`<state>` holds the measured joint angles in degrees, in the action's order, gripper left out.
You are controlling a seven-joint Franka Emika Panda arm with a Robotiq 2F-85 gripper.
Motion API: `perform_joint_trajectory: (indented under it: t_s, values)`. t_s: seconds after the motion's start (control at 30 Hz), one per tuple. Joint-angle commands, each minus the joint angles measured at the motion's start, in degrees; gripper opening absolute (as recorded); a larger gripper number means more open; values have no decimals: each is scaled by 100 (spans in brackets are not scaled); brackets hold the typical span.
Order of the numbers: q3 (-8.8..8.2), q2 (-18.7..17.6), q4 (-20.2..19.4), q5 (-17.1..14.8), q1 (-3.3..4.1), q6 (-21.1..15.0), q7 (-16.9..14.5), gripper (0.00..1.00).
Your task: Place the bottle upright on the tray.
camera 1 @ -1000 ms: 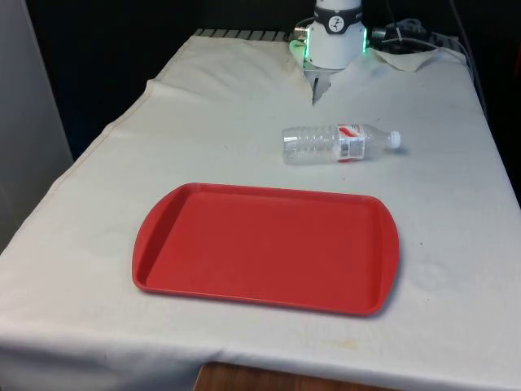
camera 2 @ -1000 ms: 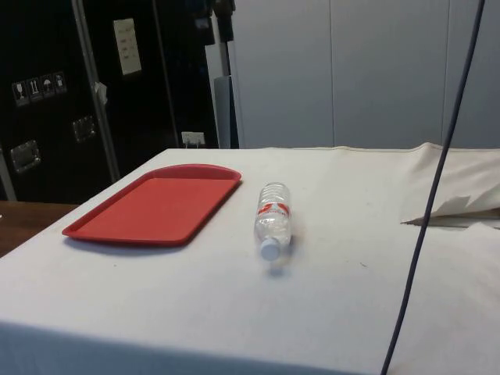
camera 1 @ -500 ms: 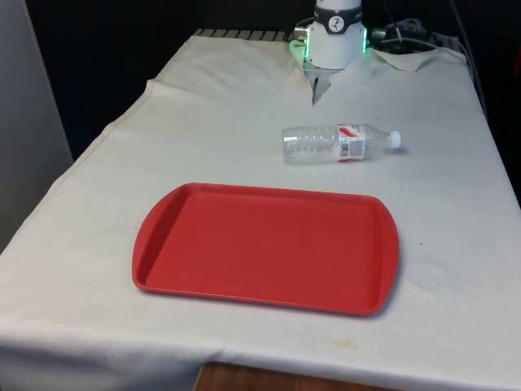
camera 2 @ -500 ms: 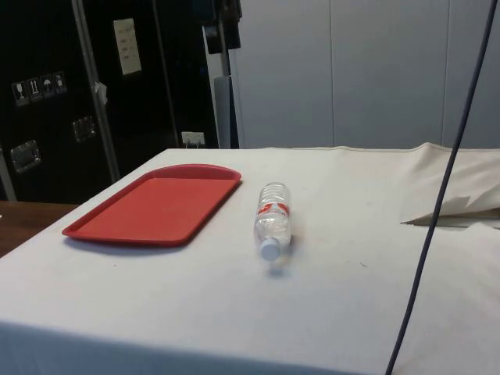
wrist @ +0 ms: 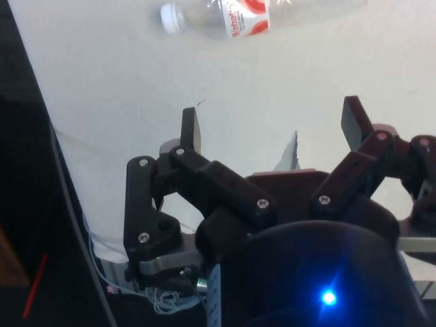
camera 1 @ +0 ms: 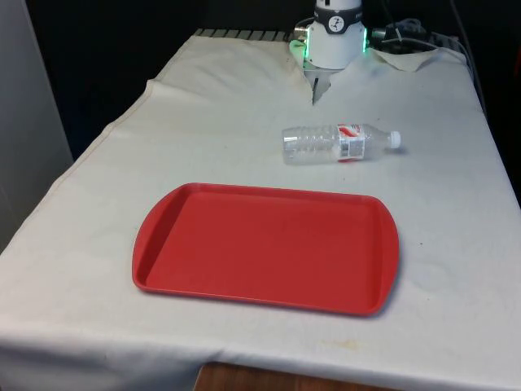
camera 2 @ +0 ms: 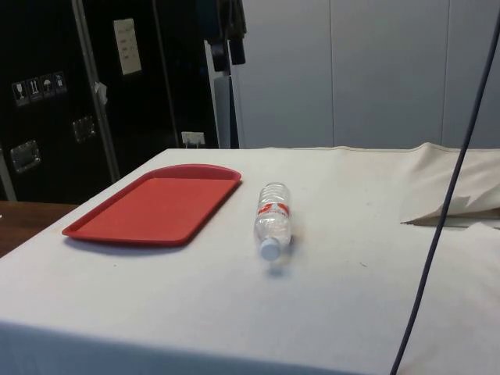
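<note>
A clear plastic bottle with a white cap and a red-and-white label lies on its side on the white cloth, cap towards the front view's right. It sits just beyond the far edge of the red tray, which holds nothing. From the side, the bottle lies beside the tray with its cap towards the camera. My gripper hangs high above the table, open, nothing between its fingers. The bottle lies well beyond the fingertips, apart from them. A dark part of the gripper hangs above the bare cloth, not over the tray.
The robot's base stands at the table's far end, with a raised fold of cloth near it. A dark cable hangs across the side view. Bare cloth surrounds the tray, and the table's front edge is close below it.
In the side view the dark gripper part has come lower and shifted slightly right, and the hanging cable has swung. The bottle and the tray have not moved.
</note>
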<state>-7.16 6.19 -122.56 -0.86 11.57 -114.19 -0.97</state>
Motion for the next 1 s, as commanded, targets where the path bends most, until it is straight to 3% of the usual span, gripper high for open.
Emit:
perform_joint_trajectory:
  t_s: [0.0,0.97]
  values:
    - [23,52,-97,46,6,-109,63,100]
    - [327,69,-716,0,0,-607,166,100]
